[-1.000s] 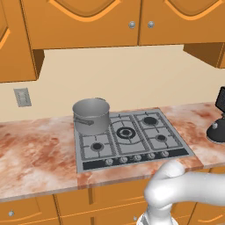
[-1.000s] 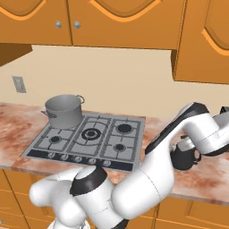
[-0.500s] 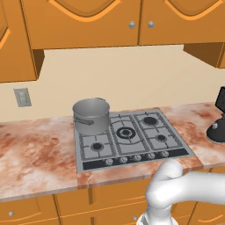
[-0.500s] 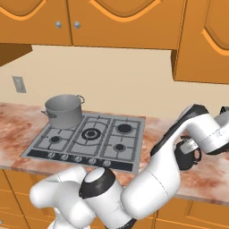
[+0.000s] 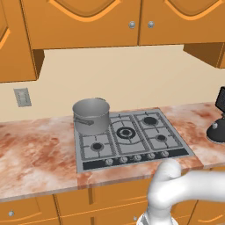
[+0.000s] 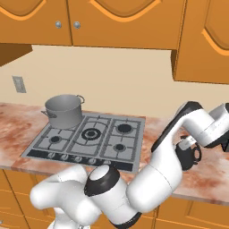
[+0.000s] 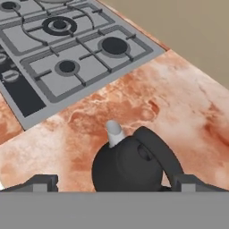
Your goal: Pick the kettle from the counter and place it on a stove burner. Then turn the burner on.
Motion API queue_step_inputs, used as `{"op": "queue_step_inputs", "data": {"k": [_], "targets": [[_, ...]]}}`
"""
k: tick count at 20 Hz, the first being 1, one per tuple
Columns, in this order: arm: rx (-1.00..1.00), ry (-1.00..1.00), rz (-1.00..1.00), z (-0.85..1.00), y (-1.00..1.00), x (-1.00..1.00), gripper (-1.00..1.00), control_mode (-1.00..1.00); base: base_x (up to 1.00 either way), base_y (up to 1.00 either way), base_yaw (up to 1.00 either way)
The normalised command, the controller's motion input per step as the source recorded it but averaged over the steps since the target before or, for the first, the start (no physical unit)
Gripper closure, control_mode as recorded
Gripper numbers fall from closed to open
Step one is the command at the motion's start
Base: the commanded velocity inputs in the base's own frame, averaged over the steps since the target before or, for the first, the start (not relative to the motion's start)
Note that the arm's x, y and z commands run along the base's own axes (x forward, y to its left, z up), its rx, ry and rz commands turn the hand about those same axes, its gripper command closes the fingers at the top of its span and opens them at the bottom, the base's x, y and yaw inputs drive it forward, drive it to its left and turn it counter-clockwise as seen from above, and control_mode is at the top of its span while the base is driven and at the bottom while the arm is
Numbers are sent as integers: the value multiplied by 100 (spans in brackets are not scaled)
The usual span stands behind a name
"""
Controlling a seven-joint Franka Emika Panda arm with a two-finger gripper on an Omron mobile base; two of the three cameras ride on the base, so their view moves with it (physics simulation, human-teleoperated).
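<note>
Reaching for the kettle

Gripper (image 7: 116, 182) hovers with jaws spread wide on either side of the kettle (image 7: 127, 166), not gripping, near the counter's (image 7: 179, 107) right end; next it likely must lower and clamp the handle. Beyond lies the stove, small burner (image 7: 67, 67) free, pot (image 5: 91, 115) at its far-left corner.

A plain beige wall (image 5: 132, 74) stood behind the cooking area. Orange wooden upper cabinets (image 5: 88, 22) with small round knobs hung above it. A grey wall outlet (image 5: 22, 97) sat on the wall. Orange lower cabinets (image 5: 44, 206) ran below.
</note>
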Motion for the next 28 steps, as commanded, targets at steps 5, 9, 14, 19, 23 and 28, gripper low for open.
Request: {"op": "queue_step_inputs", "data": {"k": [5, 9, 14, 19, 23, 28], "targets": [[-6, 12, 6, -15, 0, 29, -100, -100, 0, 0, 0], [-3, 8, 6, -11, 0, 26, -100, -100, 0, 0, 0], [-3, 8, 8, -14, 0, 18, -100, -100, 0, 0, 0], [-9, 16, 11, -48, 0, 0, -100, -100, 0, 0, 0], [-6, 6, 10, -26, 0, 0, -100, -100, 0, 0, 0], [0, 0, 1, 0, 0, 0, 100, -100, 0, 0, 0]]}}
